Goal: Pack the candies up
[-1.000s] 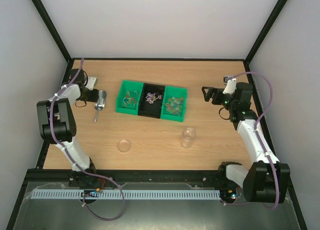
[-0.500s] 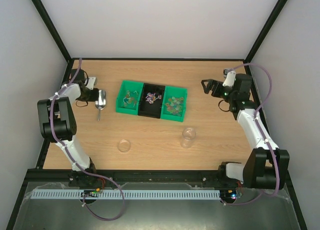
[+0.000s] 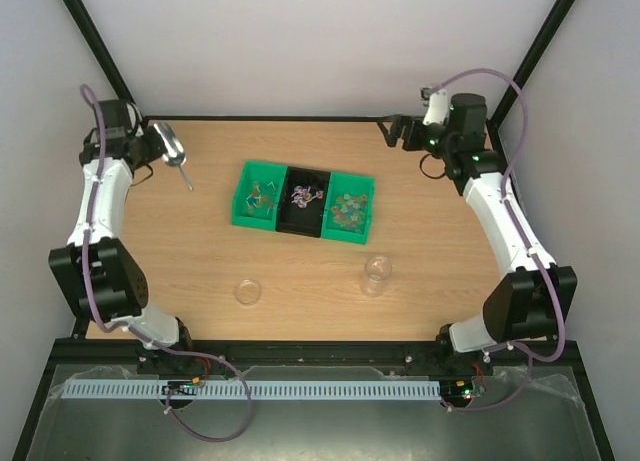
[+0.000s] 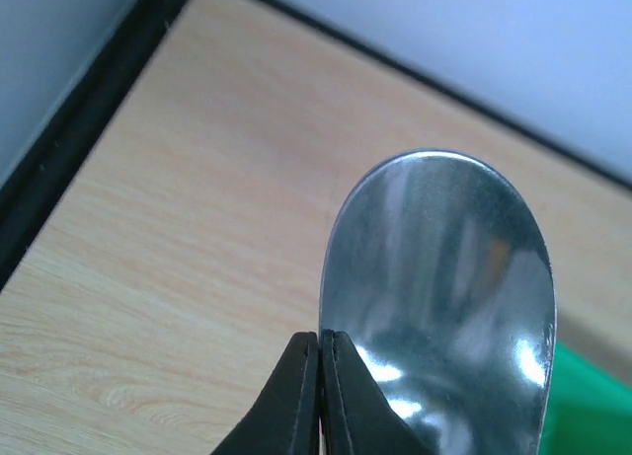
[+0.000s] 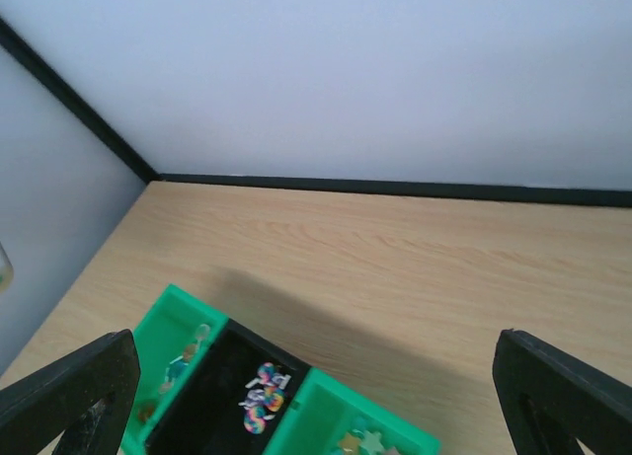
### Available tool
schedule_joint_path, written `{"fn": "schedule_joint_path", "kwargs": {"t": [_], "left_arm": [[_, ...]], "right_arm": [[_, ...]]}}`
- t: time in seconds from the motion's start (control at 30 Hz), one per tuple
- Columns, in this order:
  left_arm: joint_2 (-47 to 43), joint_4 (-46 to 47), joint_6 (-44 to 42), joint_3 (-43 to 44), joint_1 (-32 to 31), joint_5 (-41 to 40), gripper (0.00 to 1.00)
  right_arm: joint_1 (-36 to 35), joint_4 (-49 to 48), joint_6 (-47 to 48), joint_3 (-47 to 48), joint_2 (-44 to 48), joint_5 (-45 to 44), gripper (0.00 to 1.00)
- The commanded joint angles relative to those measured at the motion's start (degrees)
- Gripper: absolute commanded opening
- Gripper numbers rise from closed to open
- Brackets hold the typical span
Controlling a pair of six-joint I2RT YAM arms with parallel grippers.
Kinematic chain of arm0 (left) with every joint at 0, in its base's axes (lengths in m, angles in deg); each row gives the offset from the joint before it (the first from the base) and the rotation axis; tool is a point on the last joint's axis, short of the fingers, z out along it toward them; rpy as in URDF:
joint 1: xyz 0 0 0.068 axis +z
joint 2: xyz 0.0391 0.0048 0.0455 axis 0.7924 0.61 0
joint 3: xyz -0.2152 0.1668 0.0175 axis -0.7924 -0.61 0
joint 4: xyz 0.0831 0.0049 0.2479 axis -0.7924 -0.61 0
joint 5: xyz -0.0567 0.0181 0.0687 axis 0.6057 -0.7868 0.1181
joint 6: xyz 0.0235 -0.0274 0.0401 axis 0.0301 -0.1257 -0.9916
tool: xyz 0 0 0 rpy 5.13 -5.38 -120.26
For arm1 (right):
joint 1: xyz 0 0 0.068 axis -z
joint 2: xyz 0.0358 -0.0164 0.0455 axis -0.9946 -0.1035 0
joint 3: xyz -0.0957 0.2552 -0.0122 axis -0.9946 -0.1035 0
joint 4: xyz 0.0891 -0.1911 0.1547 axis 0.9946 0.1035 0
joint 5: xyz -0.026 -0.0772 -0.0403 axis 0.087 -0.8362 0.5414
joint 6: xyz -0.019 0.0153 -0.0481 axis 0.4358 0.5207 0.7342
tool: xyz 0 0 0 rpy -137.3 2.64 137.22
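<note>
The candies (image 3: 347,213) lie as a mixed green, orange and pink heap in the right bin of a three-part tray (image 3: 239,219); the right wrist view catches only their edge (image 5: 367,442). A few swirled sweets (image 3: 304,195) lie in the black middle bin. My left gripper (image 3: 150,147) hangs above the far left corner, shut on a metal scoop (image 3: 172,145) whose thin handle points down toward the table. In the left wrist view the jaws (image 4: 321,335) are pressed together at the rim of the shiny bowl (image 4: 439,277). My right gripper (image 3: 393,131) is open and empty, high over the far right.
A small clear jar (image 3: 377,274) stands at the front right of the wooden table (image 3: 300,271). A round clear lid (image 3: 248,292) lies at the front left. White walls and a black frame enclose the table on three sides.
My left gripper shut on the scoop, lifted it off the table and swung to the far left corner. My right arm rose and moved toward the back, still open.
</note>
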Motion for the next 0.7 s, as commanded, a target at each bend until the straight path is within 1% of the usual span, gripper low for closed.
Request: {"fn": "schedule_joint_path", "kwargs": {"t": [0.0, 0.13, 0.27, 0.5, 0.63, 0.67], "left_arm": [[-4.49, -4.99, 12.37, 4.94, -0.35, -2.72, 0.02], [-6.94, -6.78, 16.41, 7.62, -0.46, -1.85, 0.02], [-9.66, -8.14, 21.18, 9.83, -0.58, -1.36, 0.02], [-15.53, -8.29, 30.16, 7.78, -0.88, 2.58, 0.02], [-17.31, -10.36, 33.91, 6.9, -1.47, 3.85, 0.02], [-17.84, -10.4, 34.72, 6.51, -1.6, 4.11, 0.02]], "right_arm": [[-5.73, 4.69, 5.09, 6.14, -1.7, -3.41, 0.99], [-13.37, 6.06, 10.17, 9.84, -3.02, -7.6, 0.99], [-21.72, 8.45, 16.13, 13.78, -5.52, -13.63, 0.99], [-38.16, 3.71, 25.48, 16.09, -9.13, -25.18, 0.99], [-47.92, 2.44, 30.02, 19.78, -14.06, -34.65, 1.0], [-49.6, 2.36, 30.62, 20.95, -15.46, -36.82, 0.98]]}}
